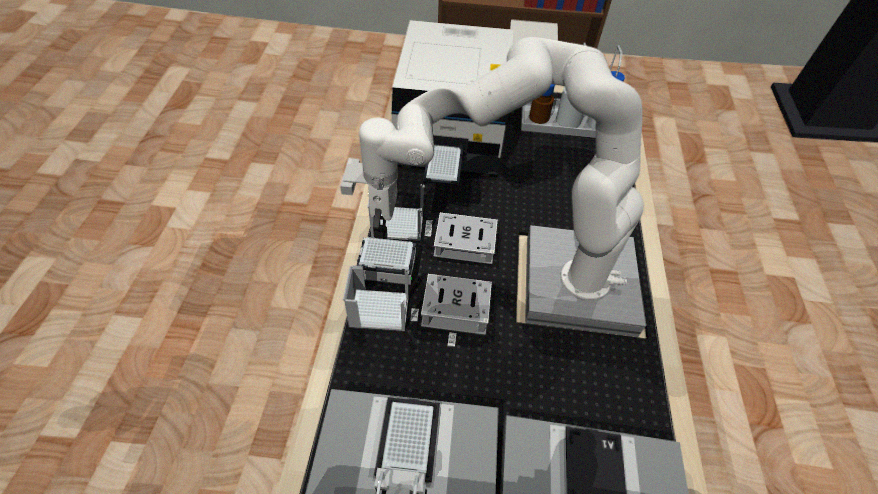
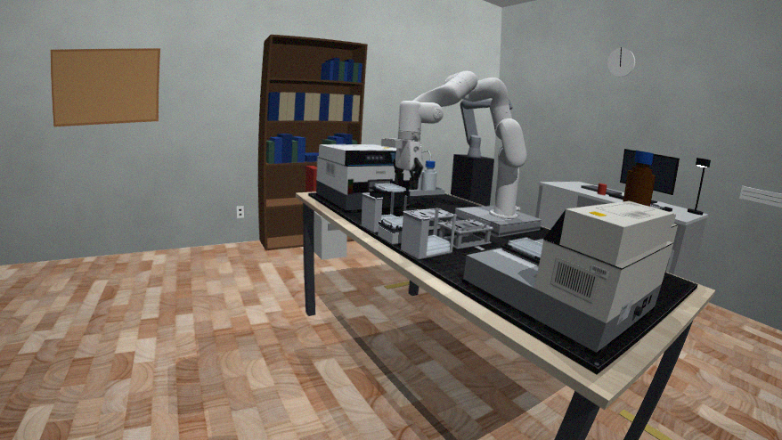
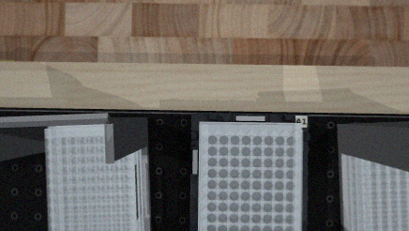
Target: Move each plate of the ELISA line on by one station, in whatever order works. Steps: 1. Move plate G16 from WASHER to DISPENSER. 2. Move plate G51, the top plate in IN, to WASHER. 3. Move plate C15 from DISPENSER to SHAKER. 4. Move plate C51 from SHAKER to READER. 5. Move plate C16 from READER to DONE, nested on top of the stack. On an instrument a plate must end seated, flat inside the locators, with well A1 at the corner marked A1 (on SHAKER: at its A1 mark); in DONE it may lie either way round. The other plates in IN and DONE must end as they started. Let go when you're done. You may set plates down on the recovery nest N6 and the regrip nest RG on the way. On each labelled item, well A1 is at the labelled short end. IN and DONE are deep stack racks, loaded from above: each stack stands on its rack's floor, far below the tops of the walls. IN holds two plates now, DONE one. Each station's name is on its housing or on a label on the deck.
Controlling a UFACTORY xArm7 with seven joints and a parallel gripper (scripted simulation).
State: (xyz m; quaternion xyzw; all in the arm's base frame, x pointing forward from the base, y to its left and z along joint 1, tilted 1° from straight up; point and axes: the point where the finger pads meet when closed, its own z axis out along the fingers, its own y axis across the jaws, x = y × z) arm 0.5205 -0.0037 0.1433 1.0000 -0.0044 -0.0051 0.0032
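My gripper is open and empty. It hangs over the left column of stations, by the table's left edge. Its fingers are out of the wrist view. A white well plate sits flat on the middle station there, with an A1 mark at its corner. A plate lies in the grey-walled rack on the near side. Another plate lies in the rack on the far side. One plate sits in front of the back instrument. One plate sits on the front left instrument.
Nest N6 and nest RG stand empty right of the left column. A dark empty nest sits on the front right instrument. The arm base stands on a grey block at the right. The rack walls and posts rise beside the middle plate.
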